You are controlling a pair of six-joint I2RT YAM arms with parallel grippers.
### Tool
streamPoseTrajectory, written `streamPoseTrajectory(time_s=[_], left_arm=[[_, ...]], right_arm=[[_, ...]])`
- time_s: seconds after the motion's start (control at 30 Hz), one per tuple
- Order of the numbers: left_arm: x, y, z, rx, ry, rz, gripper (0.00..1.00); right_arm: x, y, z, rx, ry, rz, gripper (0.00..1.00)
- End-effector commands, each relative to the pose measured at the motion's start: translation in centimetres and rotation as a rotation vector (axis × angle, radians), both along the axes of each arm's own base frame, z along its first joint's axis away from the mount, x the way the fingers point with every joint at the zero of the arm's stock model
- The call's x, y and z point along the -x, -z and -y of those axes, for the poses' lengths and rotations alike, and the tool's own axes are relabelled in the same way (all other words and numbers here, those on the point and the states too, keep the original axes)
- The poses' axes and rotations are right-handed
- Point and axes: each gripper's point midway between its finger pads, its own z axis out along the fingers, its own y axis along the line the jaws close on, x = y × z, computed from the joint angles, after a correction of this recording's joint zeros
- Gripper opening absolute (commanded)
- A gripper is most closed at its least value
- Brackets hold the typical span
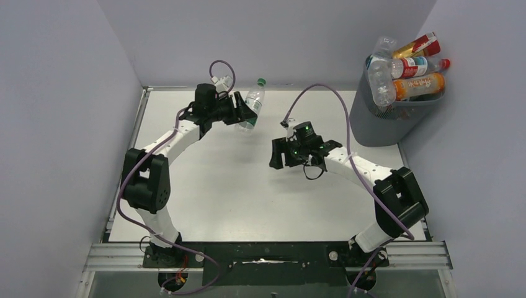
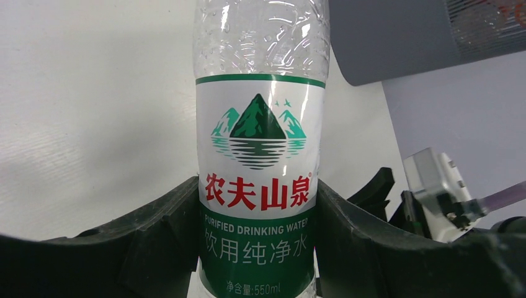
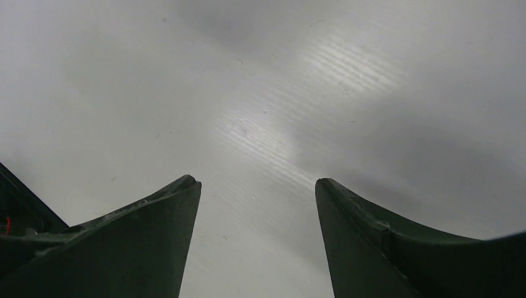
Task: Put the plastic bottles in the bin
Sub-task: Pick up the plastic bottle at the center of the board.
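White tabletop (image 1: 248, 205), walled in grey on three sides. Near the middle the right gripper (image 3: 257, 183) hangs low over it, jaws parted, holding nothing. Farther left, the left gripper (image 1: 243, 113) clamps a green-labelled water bottle (image 2: 257, 143) around its lower body, lifted off the table. At the far right, the bin (image 1: 372, 124) is heaped with bottles (image 1: 406, 68) above its rim. One more may roll off and drop past the table edge. The way across is open, but the right gripper stands close to that path.
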Motion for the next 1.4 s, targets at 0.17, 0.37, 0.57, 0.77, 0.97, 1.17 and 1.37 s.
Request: streamPoseTrajectory(time_s=[0.17,0.37,0.57,0.77,0.97,1.17,1.37], left_arm=[[2.2,-4.8,0.8,0.099,0.056,0.120,0.49],[2.9,-3.6,0.7,0.082,0.051,0.081,0.49],[3.0,-2.4,0.3,0.035,0.032,0.051,0.49],[2.8,-2.0,0.3,0.014,0.020,0.040,0.49],[2.4,-2.1,0.9,0.015,0.022,0.036,0.49],[2.0,-2.4,1.6,0.020,0.027,0.038,0.49],[1.8,-1.7,2.8,0.015,0.052,0.029,0.49]], right_arm=[[3.4,0.9,-4.4,-0.151,-0.032,-0.033,0.71],[5.0,2.1,-5.2,-0.163,-0.042,-0.036,0.71],[6.0,2.6,-5.6,-0.197,-0.076,-0.040,0.72],[7.1,2.6,-5.8,-0.223,-0.107,-0.042,0.73],[8.0,2.9,-5.2,-0.224,-0.113,-0.039,0.73],[8.4,3.2,-4.8,-0.217,-0.118,-0.040,0.74],[8.7,3.0,-4.4,-0.206,-0.126,-0.029,0.75]])
